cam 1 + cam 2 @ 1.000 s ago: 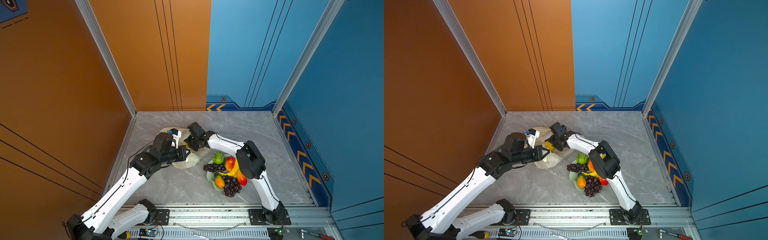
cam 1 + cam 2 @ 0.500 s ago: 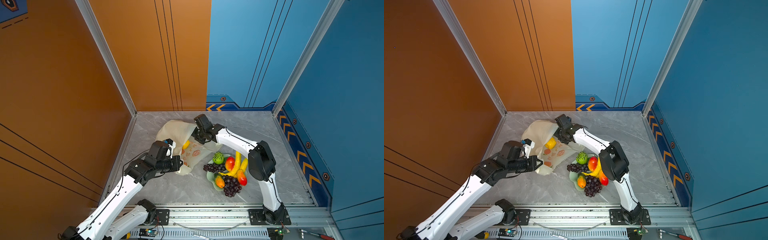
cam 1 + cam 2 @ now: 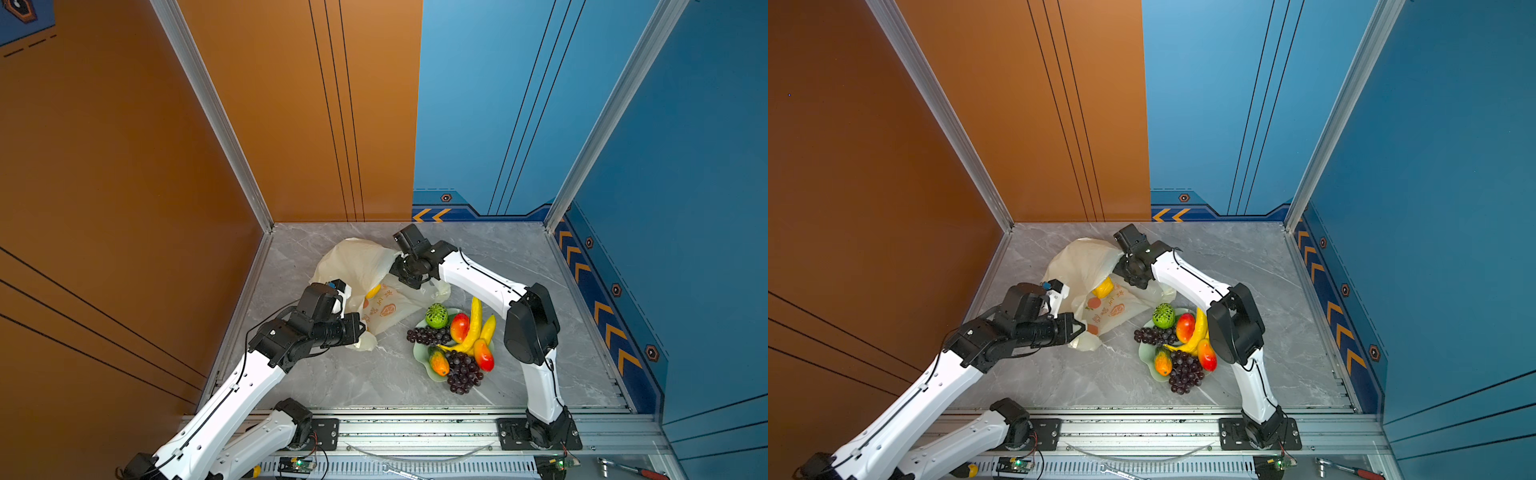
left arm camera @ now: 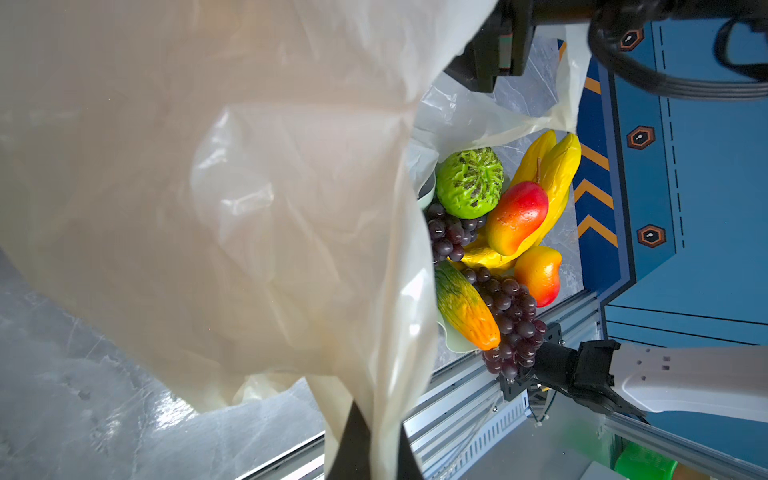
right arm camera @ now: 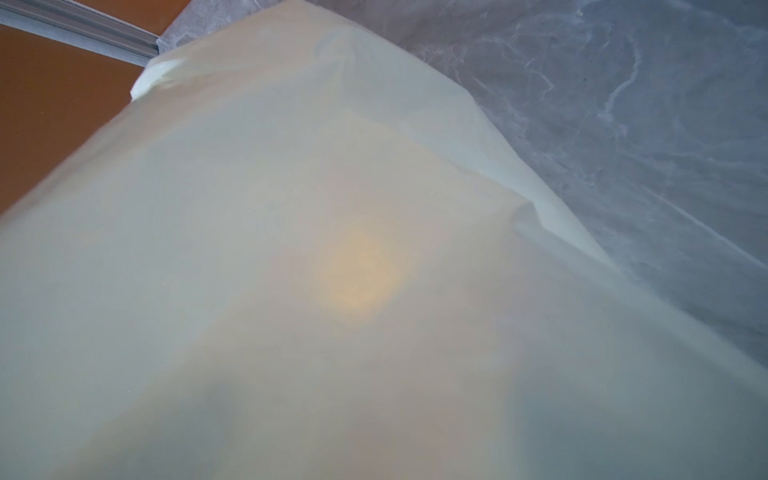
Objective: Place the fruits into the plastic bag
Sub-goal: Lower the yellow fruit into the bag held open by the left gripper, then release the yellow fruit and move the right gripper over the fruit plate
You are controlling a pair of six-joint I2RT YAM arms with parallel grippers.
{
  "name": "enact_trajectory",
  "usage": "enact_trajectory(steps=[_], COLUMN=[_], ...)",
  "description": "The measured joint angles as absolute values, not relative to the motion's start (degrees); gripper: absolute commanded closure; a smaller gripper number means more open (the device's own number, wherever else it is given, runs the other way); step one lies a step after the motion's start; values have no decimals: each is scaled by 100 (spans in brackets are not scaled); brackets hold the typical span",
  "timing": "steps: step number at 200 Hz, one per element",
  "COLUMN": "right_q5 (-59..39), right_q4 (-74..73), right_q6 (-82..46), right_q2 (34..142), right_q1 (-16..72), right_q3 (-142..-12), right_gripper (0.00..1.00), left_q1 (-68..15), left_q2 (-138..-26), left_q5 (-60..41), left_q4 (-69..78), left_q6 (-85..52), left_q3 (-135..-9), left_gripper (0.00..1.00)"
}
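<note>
In both top views the plastic bag (image 3: 357,266) (image 3: 1084,262) lies on the grey marbled surface (image 3: 332,382) a little left of centre in the lower half of the frame. Its mouth is raised and spread between the two arms.

The left tool (image 3: 360,328) (image 3: 1079,328) comes in from the lower left and is closed on the bag's near edge. In the left wrist view the film (image 4: 249,208) runs down between its dark fingers (image 4: 353,444).

The right tool (image 3: 409,276) (image 3: 1133,274) sits at the bag's far edge, just right of the raised film. Its jaws stand wide apart, and I cannot tell whether they hold any of the film. The right wrist view is filled by the bag (image 5: 332,249), with a blurred orange-yellow patch showing through it.

A yellow fruit (image 3: 373,291) (image 3: 1103,287) lies inside the open mouth.

The other fruits are on a pale green dish (image 3: 417,357), just right of the bag:
- green bumpy fruit (image 3: 436,316)
- two mangoes (image 3: 459,327) (image 3: 484,355)
- bananas (image 3: 473,328)
- two grape bunches (image 3: 428,336) (image 3: 463,372), the lower one spilling over the dish's edge
- small orange-green fruit (image 3: 438,361)
</note>
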State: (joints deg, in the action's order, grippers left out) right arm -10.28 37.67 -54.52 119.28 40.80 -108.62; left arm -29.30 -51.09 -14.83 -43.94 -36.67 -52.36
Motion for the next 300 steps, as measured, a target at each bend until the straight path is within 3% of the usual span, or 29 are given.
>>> enact_trajectory(steps=[47,110,218,300], right_q5=[-1389,-1678,-1601,23], right_q4=[4729,5380,5505,6799], right_q6=[-5028,-4687,-4676,-3734], right_q2=[12003,11784,9437,8982], right_q1=[4097,4285,4458,4392], right_q3=[-11397,-11146,-10283,-9605], right_gripper=[0,0,0,0], left_q1=[-2930,-2930,-2930,-2932], left_q2=[-5328,-5413,-5435,-5439], left_q5=[-1483,-1483,-1485,-1487], left_q4=[-4224,-4007,-3946,-3879], left_q6=[-3756,-3868,-3889,-3887], left_q3=[-5443,-5524,-5522,-5524], left_gripper=[100,100,100,100])
